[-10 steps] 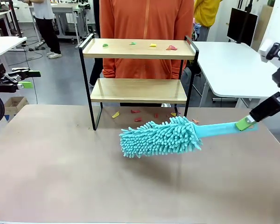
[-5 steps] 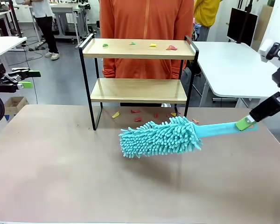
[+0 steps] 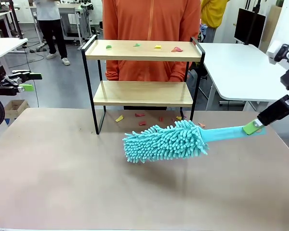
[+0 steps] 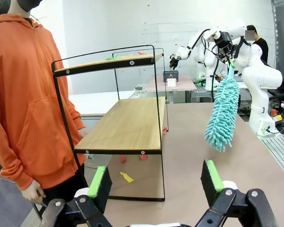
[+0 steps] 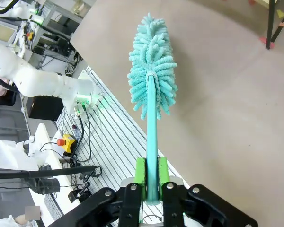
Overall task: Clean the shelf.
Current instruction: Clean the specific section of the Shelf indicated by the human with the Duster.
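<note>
The shelf (image 3: 142, 92) stands at the table's far side, a two-tier rack of light wood in a black frame, also seen in the left wrist view (image 4: 128, 125). Small coloured scraps (image 3: 157, 46) lie on its top board and more scraps (image 3: 140, 115) on the table under it. My right gripper (image 3: 253, 127) is shut on the handle of a teal fluffy duster (image 3: 164, 141), held above the table in front of the shelf; the wrist view shows the duster (image 5: 154, 71) clamped between the green pads (image 5: 141, 177). My left gripper (image 3: 28, 82) stands open at the far left, off the table.
A person in an orange hoodie (image 3: 151, 29) stands right behind the shelf, hands low. A white table (image 3: 241, 70) lies at the back right. The brown tabletop (image 3: 86, 178) has free room at the front and left.
</note>
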`<state>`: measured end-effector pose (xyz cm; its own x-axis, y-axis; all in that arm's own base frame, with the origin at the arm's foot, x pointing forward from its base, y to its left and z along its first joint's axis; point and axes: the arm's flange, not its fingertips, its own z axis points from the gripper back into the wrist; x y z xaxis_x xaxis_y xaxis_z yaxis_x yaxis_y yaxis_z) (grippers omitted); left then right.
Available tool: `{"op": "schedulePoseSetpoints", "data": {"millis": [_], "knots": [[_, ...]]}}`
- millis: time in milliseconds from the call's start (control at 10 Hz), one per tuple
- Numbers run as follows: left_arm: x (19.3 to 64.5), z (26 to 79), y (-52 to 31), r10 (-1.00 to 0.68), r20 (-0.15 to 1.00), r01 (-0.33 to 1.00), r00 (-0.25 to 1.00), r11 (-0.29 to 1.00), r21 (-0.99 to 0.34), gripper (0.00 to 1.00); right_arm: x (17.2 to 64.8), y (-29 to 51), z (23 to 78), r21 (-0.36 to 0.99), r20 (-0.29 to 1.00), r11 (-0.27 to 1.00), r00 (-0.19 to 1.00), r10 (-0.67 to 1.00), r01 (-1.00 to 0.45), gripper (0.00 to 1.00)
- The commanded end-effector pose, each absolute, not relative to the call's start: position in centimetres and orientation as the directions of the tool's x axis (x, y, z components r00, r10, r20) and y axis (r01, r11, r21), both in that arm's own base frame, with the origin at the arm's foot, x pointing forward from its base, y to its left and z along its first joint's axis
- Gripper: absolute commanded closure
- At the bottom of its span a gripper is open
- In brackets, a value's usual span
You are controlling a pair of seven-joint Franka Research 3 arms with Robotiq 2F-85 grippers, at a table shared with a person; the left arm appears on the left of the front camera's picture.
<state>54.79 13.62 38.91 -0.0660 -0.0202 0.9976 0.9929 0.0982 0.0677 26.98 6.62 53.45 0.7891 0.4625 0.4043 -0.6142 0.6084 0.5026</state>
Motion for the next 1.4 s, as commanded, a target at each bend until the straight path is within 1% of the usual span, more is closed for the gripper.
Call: {"op": "schedulePoseSetpoints", "data": {"millis": [0,1300], "knots": [[54.58,39.08,13.57,-0.014,0.996,0.992,-0.083,0.095,0.084,0.0,26.77,6.98,53.8,0.504,0.409,0.607,0.789,0.458,-0.614,0.86],[54.58,39.08,13.57,-0.014,0.996,0.992,-0.083,0.095,0.084,0.0,26.77,6.98,53.8,0.504,0.409,0.607,0.789,0.458,-0.614,0.86]]}}
